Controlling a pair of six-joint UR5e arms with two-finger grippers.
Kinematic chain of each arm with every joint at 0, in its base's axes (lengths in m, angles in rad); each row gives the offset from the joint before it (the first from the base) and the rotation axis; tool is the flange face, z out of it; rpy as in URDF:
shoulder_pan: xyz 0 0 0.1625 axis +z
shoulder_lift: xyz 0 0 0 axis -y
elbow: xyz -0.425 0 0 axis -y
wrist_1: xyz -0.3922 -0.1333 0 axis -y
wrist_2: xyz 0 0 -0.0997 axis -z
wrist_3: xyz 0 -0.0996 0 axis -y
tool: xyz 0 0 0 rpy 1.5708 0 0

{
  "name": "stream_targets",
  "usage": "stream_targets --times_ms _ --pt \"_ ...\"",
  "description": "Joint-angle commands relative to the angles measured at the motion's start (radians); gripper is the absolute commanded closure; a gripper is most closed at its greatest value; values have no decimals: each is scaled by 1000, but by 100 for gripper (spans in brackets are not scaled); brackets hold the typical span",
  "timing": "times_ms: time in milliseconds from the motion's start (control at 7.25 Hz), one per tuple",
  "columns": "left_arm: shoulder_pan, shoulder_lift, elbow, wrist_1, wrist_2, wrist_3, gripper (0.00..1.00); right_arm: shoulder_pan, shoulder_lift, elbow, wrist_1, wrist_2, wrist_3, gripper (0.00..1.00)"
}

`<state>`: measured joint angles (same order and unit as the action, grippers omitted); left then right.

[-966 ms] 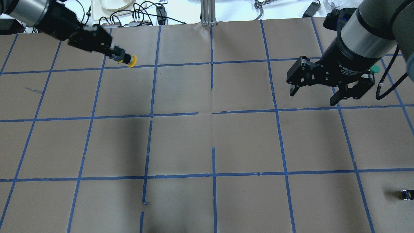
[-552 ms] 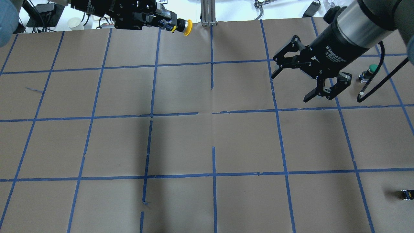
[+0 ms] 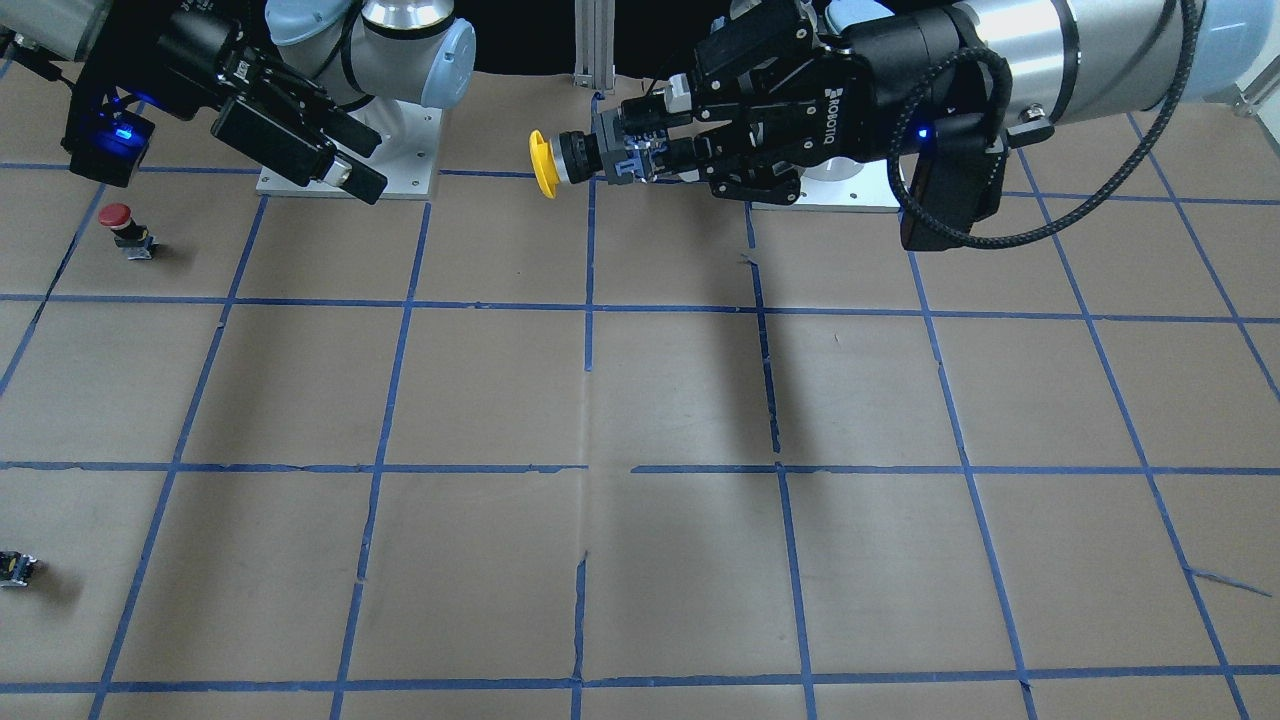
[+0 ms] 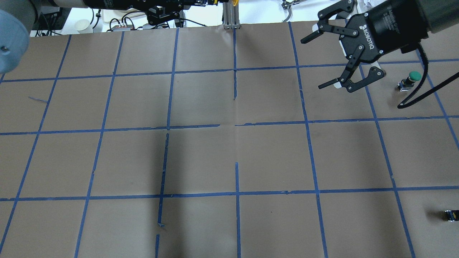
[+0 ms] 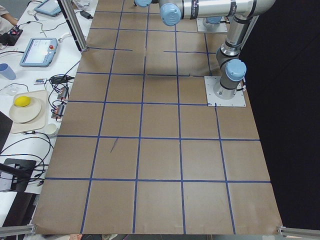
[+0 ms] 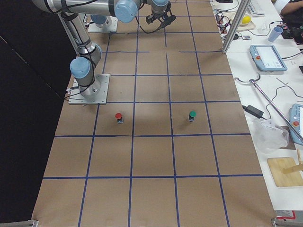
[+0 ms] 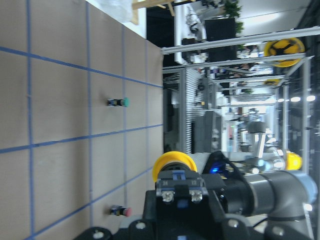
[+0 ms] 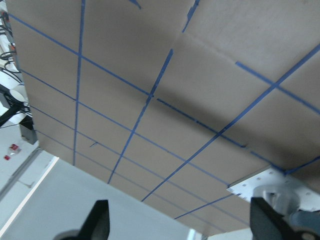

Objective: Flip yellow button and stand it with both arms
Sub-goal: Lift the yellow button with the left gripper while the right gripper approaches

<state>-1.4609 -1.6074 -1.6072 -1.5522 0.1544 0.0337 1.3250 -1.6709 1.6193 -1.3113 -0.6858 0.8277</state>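
The left gripper (image 3: 640, 160) is clamped on the body of the yellow button (image 3: 560, 160) and holds it in the air near the robot's base. The button's long axis lies level, cap leading, and points across toward the right gripper (image 3: 362, 165), whose jaws stand wide apart and empty. Treat the cap end as the part nearest the right gripper; a gap separates them

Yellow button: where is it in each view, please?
Front-facing: yellow button top centre, in left gripper.
Overhead: top edge, centre, barely showing.
Exterior left: not in it.
Exterior right: not in it.
Left wrist: lower centre.
Right wrist: not in it.
Landmark: red button, in front-facing, exterior right, left wrist.
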Motion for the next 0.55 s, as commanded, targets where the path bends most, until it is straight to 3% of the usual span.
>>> stream_targets --times_ms 0,414 --pt "-1 43 -136 98 -111 -35 95 -4 3 -2 4 187 221 0" --pt "-44 38 -132 168 -124 -66 95 6 -6 -10 -5 339 344 0"
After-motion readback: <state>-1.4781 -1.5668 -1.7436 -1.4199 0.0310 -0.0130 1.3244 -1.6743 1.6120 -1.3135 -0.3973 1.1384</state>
